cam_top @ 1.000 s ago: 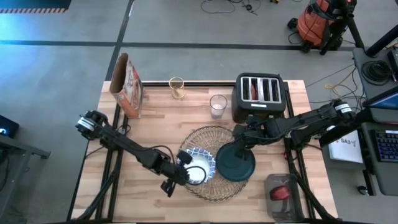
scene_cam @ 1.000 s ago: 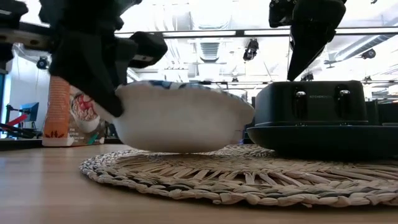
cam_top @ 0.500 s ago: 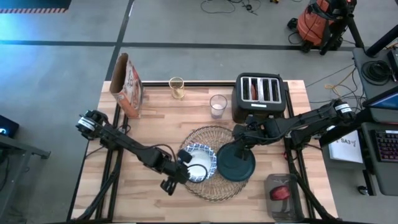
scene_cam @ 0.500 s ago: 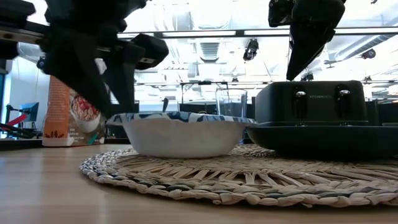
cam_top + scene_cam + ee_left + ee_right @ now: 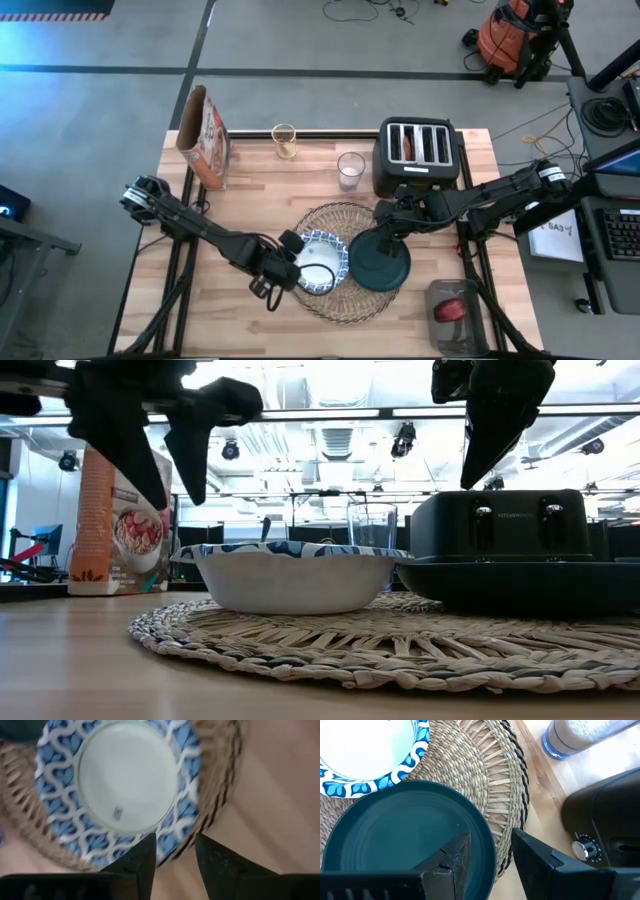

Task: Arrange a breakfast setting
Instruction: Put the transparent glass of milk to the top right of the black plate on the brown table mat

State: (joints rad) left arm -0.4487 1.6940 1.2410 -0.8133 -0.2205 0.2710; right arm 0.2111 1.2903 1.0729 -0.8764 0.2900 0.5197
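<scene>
toaster (image 5: 515, 525): brand "KITCHENSMITH" on front, small, faint | paper (image 5: 556, 238) beside desk: "BAG"-like writing, partly legible | cereal bag (image 5: 118, 525): print unreadable | bowl (image 5: 127, 780): small mark inside, unreadable

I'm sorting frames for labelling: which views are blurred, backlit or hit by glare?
Left wrist view: the bowl and placemat are soft and smeared. Low view: bright ceiling lights silhouette both arms; the left gripper is nearly black. High view: blue glare on the floor at upper left. Right wrist view: the plate is crisp.
</scene>
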